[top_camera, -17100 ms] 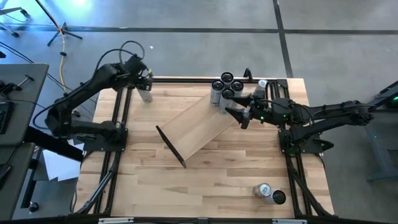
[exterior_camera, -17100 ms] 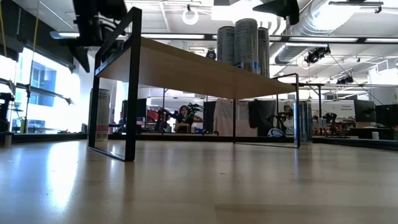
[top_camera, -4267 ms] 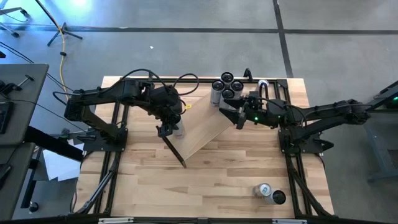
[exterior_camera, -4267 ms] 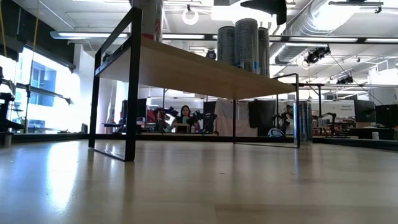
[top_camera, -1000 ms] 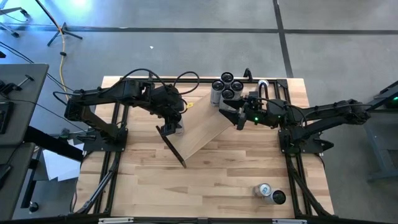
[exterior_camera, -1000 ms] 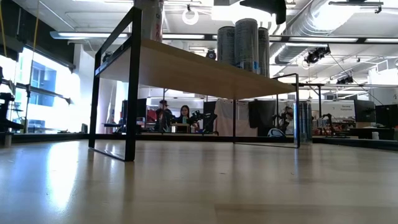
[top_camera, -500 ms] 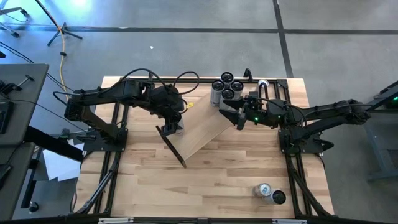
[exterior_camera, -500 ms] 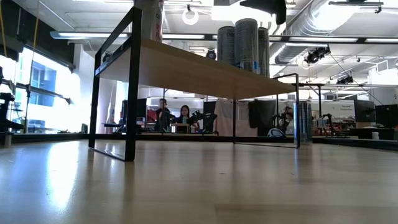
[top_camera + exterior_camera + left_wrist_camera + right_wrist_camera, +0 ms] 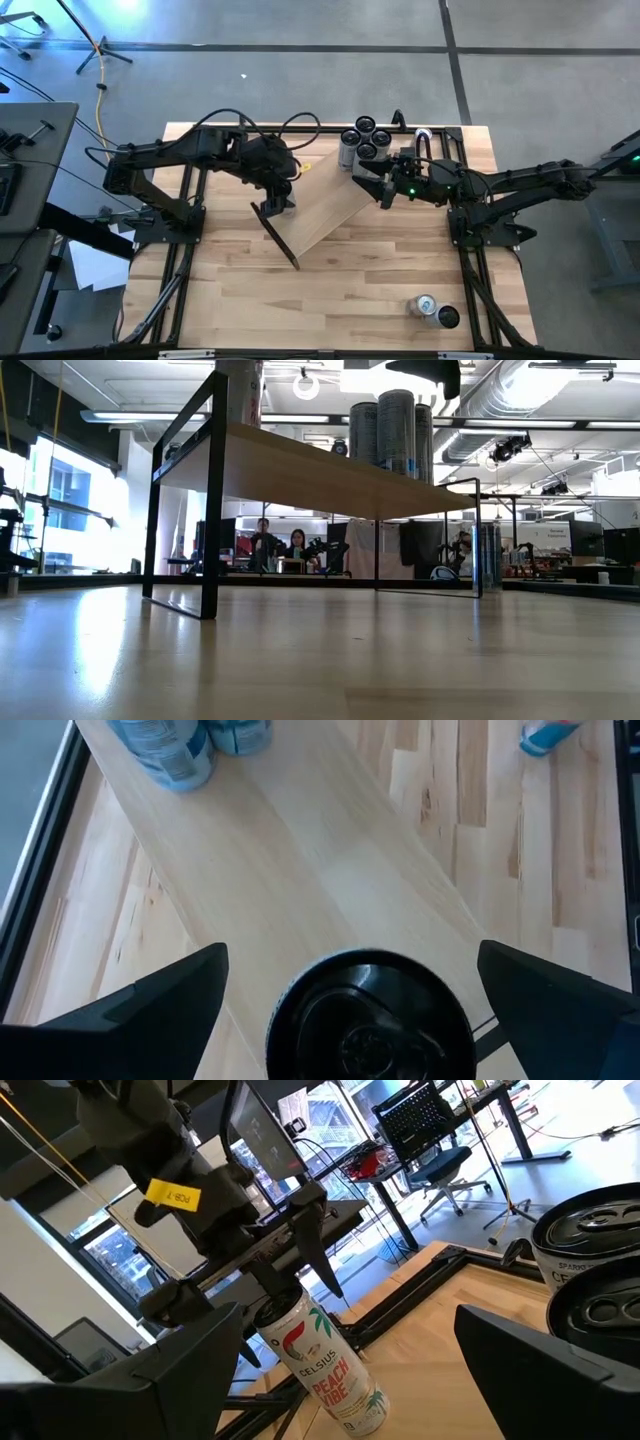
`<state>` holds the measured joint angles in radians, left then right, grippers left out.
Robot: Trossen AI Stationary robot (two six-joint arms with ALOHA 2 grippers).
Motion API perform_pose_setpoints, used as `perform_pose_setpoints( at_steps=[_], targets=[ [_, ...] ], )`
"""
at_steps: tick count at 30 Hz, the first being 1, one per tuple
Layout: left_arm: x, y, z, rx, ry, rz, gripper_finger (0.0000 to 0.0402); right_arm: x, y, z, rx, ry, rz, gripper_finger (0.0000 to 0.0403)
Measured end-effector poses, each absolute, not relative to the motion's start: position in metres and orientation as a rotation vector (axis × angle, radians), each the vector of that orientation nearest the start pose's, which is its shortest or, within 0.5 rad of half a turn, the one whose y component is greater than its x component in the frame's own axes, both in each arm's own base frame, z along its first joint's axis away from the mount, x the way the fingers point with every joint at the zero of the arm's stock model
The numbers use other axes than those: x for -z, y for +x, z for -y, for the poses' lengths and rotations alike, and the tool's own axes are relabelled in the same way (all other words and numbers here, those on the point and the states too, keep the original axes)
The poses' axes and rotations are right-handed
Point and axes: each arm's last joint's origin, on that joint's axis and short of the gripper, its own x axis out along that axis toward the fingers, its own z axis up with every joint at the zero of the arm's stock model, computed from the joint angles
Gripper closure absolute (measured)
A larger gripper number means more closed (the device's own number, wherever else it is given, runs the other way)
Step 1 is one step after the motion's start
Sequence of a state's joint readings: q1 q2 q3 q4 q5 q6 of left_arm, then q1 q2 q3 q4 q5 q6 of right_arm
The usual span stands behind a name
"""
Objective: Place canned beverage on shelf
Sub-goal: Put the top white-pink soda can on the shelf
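Note:
The shelf (image 9: 325, 200) is a pale board on black end brackets, lying slantwise on the table. A tall can (image 9: 322, 1362) with red lettering stands upright on the board's left end (image 9: 240, 388). My left gripper (image 9: 352, 955) hangs over this can, pointing steeply down and open. Its fingers (image 9: 150, 1005) stand on either side of the can's dark top (image 9: 365, 1018) with a gap on each side. Several more cans (image 9: 362, 140) stand at the board's far right end. My right gripper (image 9: 368, 184) waits open and level beside them.
Two cans (image 9: 433, 311) stand near the table's front right corner and another can (image 9: 422, 134) stands off the shelf at the far right. Black frame rails (image 9: 190, 215) run along both table sides. Bare tabletop lies in front of the shelf.

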<state>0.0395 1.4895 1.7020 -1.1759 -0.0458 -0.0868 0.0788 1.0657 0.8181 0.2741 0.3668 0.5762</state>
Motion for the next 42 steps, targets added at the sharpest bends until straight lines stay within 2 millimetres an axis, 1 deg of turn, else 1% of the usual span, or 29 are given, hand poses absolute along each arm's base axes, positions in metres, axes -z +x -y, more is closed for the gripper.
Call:
perform_pose_setpoints(
  at_steps=[5,11,15,19,22,25,29,34,38,42],
  targets=[
    [-0.412,0.277,-0.012,-0.118,-0.076,-0.908,0.0003,-0.335,0.239,-0.009,0.272,0.578,0.108,0.0052],
    [-0.435,0.272,-0.012,-0.125,-0.099,-0.827,0.0003,-0.335,0.239,-0.009,0.272,0.578,0.108,0.0052],
    [-0.455,0.264,-0.012,-0.154,-0.176,-0.772,0.0003,-0.335,0.239,-0.008,0.273,0.578,0.108,0.0052],
    [-0.474,0.253,-0.011,-0.194,-0.291,-0.720,0.0003,-0.335,0.239,-0.008,0.273,0.571,0.107,0.0052],
    [-0.482,0.244,-0.011,-0.235,-0.392,-0.721,0.0003,-0.335,0.239,-0.008,0.273,0.571,0.107,0.0052],
    [-0.482,0.233,-0.010,-0.309,-0.526,-0.780,0.0003,-0.335,0.239,-0.008,0.273,0.570,0.107,0.0052],
    [-0.472,0.221,-0.010,-0.422,-0.644,-0.915,0.0003,-0.335,0.239,-0.008,0.273,0.570,0.107,0.0052],
    [-0.469,0.221,-0.009,-0.471,-0.768,-0.908,0.0003,-0.335,0.239,-0.008,0.274,0.570,0.107,0.0052],
    [-0.468,0.224,-0.010,-0.511,-0.775,-0.898,0.0003,-0.335,0.239,-0.008,0.273,0.570,0.107,0.0052],
    [-0.462,0.233,-0.011,-0.549,-0.785,-0.914,0.0003,-0.335,0.239,-0.008,0.274,0.570,0.105,0.0052]
  ],
)
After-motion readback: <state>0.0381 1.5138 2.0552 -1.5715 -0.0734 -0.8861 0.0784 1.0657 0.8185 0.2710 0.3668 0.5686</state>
